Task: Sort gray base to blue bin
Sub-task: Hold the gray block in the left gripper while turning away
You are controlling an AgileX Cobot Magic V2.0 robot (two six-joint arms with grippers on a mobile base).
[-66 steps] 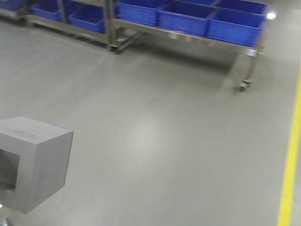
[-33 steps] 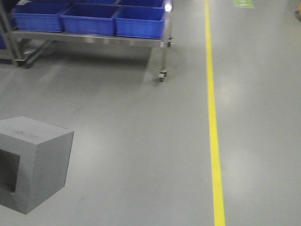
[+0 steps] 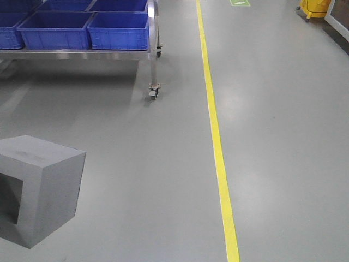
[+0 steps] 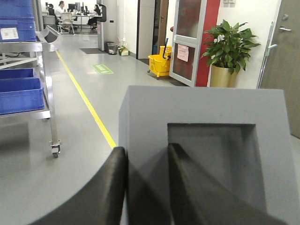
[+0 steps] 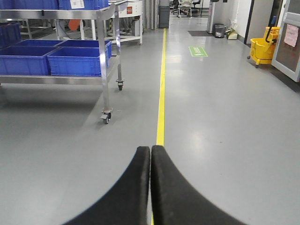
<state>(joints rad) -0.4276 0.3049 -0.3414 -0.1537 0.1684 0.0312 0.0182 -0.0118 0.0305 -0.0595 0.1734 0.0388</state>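
Note:
The gray base (image 3: 49, 185) hangs above the floor at the lower left of the front view, its square recess facing left. In the left wrist view the gray base (image 4: 201, 108) takes up the lower right. My left gripper (image 4: 146, 149) is shut on one wall of it, with one finger outside and the other inside the recess. My right gripper (image 5: 150, 148) is shut with nothing in it, its fingers pressed together over the floor. Blue bins (image 3: 119, 30) sit side by side on a steel cart at the far left, also seen as blue bins (image 5: 77, 61) in the right wrist view.
The steel cart (image 3: 154, 60) rolls on caster wheels (image 3: 153, 94). A yellow floor line (image 3: 217, 147) runs away down the aisle. A yellow mop bucket (image 4: 159, 64), a potted plant (image 4: 229, 44) and a door stand far off to the right.
The whole front view has swung to the right: the cart with blue bins slid from the upper right to the upper left and the yellow line moved toward the centre. The gray base stays gripped.

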